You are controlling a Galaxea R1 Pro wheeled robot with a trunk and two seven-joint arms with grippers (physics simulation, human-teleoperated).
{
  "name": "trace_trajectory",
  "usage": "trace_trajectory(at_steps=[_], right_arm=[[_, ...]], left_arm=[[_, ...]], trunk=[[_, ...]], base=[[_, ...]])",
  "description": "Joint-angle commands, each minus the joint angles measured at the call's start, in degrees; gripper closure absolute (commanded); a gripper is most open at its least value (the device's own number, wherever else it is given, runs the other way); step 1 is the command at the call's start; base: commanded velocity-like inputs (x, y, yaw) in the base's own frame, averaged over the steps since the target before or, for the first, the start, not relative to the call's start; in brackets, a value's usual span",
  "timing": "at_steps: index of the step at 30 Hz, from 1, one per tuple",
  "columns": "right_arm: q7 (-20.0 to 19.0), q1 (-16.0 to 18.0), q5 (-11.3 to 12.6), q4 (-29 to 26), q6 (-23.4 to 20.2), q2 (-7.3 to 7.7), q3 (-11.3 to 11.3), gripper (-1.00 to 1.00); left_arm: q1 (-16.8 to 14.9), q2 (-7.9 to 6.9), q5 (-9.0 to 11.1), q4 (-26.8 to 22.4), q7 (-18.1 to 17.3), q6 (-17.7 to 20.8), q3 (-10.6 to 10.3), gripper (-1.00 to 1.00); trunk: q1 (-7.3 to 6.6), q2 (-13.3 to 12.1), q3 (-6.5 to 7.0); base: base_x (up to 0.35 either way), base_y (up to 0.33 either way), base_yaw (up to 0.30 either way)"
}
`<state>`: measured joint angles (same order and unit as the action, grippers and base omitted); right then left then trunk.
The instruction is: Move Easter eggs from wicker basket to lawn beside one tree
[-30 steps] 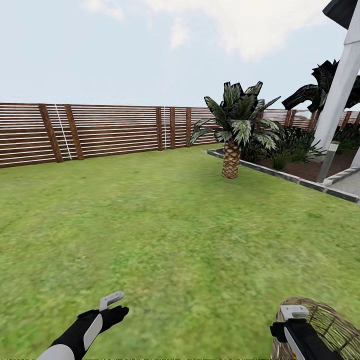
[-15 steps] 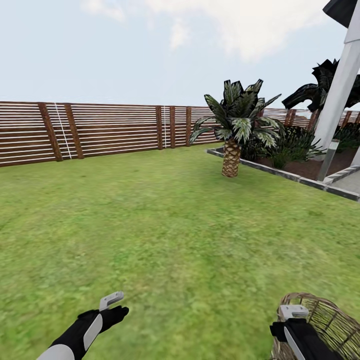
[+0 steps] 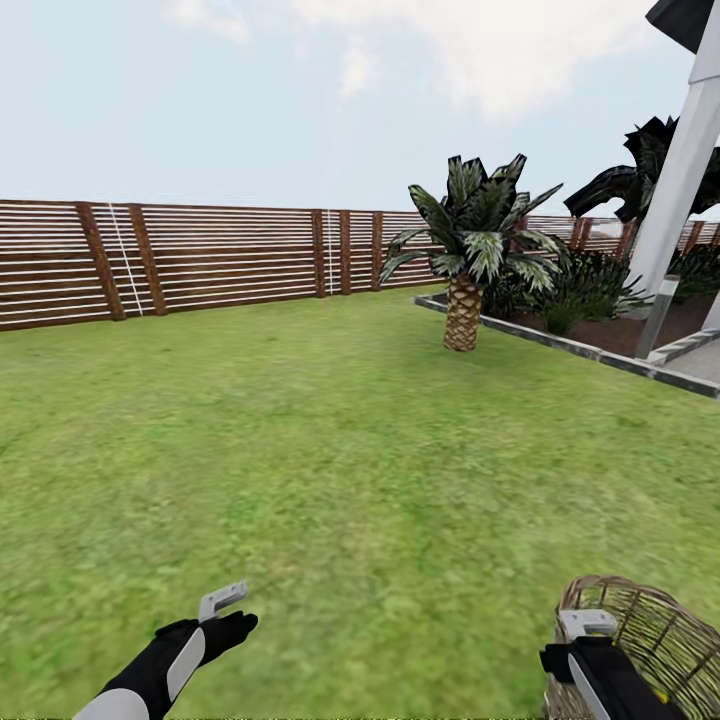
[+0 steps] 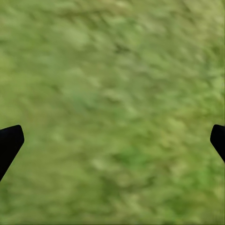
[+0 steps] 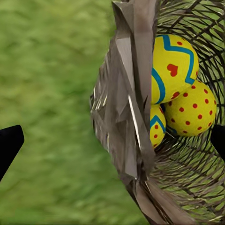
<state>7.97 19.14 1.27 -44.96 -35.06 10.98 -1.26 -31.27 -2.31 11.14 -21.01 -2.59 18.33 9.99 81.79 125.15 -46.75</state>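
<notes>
Over the last second the whole head view has slid a little: the palm (image 3: 465, 262) and the fence (image 3: 200, 262) sit slightly higher and the basket (image 3: 640, 640) shows a bit more. That reads as the camera and base moving, not the things, so the robot seems to be shifting only a little beside the basket.

The basket stands on the lawn under the right gripper (image 3: 588, 640), whose fingers straddle its rim. The fingertips sit far apart at the edges of the right wrist view, so they do not clamp the rim. All three eggs (image 5: 176, 89) lie just beyond those fingers, bunched and touching inside the basket, so no egg has been taken out yet.

The left gripper (image 3: 222, 605) is spread wide and empty, with only grass ahead of it.

The basket is brown open weave, rounded and deep, with a flat stiff rim band. The eggs are matte yellow with red dots and blue-green zigzags. The lawn is flat and mottled.
</notes>
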Motion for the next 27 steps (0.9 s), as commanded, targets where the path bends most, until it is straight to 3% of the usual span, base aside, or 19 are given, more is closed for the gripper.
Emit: trace_trajectory(at_steps=[1,13,24,25,27], right_arm=[[0.2,0.0,0.1,-0.1,-0.3,0.00,0.0,-1.00],[0.2,0.0,0.1,0.0,-0.3,-0.10,0.1,-1.00],[0.2,0.0,0.1,-0.2,-0.3,-0.23,0.0,-1.00],[0.2,0.0,0.2,-0.3,-0.2,-0.21,0.0,1.00],[0.1,0.0,0.2,-0.6,0.6,-0.18,-0.1,1.00]], left_arm=[[0.0,0.03,0.2,-0.1,-0.2,0.4,0.4,-1.00],[0.0,0.03,0.2,-0.1,-0.2,0.3,0.4,-1.00],[0.0,0.03,0.2,-0.1,-0.2,0.2,0.4,-1.00],[0.0,0.03,0.2,-0.1,-0.2,0.2,0.4,-1.00],[0.0,0.03,0.2,-0.1,-0.2,0.2,0.4,-1.00]], trunk=[[0.22,0.4,-0.24],[2.85,5.3,-2.40],[2.85,5.3,-2.40],[2.85,5.3,-2.40],[2.85,5.3,-2.40]], base=[[0.000,0.000,0.000],[0.000,0.000,0.000],[0.000,0.000,0.000],[0.000,0.000,0.000],[0.000,0.000,0.000]])
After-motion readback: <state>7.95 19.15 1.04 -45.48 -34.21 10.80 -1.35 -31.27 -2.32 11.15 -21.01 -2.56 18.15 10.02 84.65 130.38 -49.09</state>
